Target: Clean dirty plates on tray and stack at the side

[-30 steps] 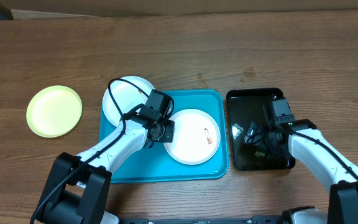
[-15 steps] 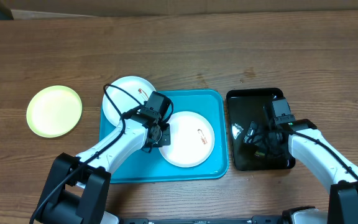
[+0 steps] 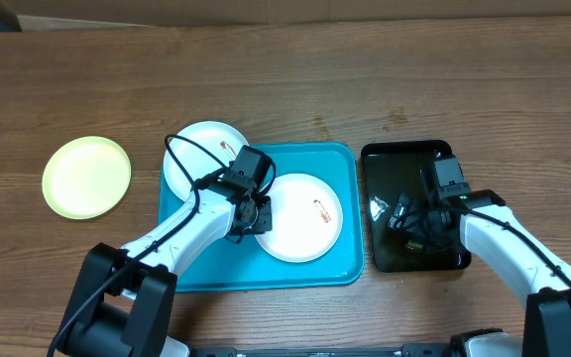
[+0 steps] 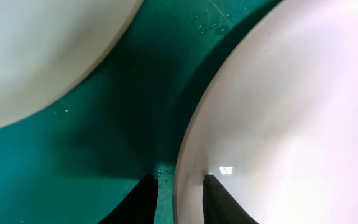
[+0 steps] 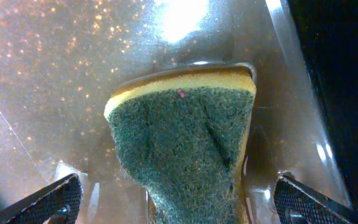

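**Overhead view.** The turquoise tray [image 3: 266,281] sits at the middle of the desk [image 3: 365,79]. A smeared white plate [image 3: 300,226] lies flat inside it, with its reddish mark towards the right. A second white plate [image 3: 198,159] overhangs the tray's far-left corner, partly on the rim and partly over the desk. The yellow-green plate [image 3: 86,177] lies alone on the desk, well apart to the left. The left fingers [image 3: 250,214] are at the smeared plate's left edge. The right fingers [image 3: 401,212] hang over the black tray [image 3: 404,149], which is just beside the turquoise one.
Risk: the overhanging plate rests unevenly. A nudge to the tray or a sweep of the left arm could tip it or slide it off.

**Left wrist view.** The left fingers stand narrowly parted astride the smeared plate's rim, one on the tray-floor side and one over the plate. Whether they actually pinch the rim cannot be told. Water droplets [image 4: 207,18] bead the tray floor.
Risk: a wet, thin rim taken with so little finger could slip out on lifting. If the hold is slack, scrubbing would push the plate across the tray towards the second plate.

**Right wrist view.** The right fingers are spread wide and hold nothing. A sponge [image 5: 185,143] lies between them in the black tray, green scouring face up.
Risk: the sponge lies skewed, so closing could catch only a corner and drop it on the way over. The smear is judged not yet cleaned.
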Controlling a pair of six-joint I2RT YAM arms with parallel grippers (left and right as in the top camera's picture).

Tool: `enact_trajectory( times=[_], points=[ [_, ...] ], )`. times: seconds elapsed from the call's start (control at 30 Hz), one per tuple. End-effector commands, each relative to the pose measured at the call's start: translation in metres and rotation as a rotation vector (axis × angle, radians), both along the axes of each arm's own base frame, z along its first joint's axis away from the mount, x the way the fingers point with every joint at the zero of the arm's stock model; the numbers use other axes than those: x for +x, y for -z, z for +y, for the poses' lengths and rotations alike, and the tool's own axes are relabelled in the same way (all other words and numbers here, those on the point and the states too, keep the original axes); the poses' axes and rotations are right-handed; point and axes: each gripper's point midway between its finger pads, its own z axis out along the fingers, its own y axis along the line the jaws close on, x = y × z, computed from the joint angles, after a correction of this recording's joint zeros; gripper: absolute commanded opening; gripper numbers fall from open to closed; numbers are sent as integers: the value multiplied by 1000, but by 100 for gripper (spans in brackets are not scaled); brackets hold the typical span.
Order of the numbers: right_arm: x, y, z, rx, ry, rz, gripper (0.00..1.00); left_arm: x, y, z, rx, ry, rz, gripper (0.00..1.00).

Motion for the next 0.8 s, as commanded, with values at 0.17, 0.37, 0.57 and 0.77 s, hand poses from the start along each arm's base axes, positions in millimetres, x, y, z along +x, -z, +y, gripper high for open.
enact_trajectory(
  times=[0.17,0.37,0.57,0.77],
  points=[
    [-2,2,-2,-4,3,5,100,7,2,3,28,118,-32,11],
    [-2,2,-2,-4,3,5,100,8,2,2,21,110,-33,4],
    [1,1,2,5,-43,-5,100,9,1,2,20,106,-39,4],
    [-21,4,-4,-19,-47,87,85,9,1,2,19,106,-38,4]
  ],
)
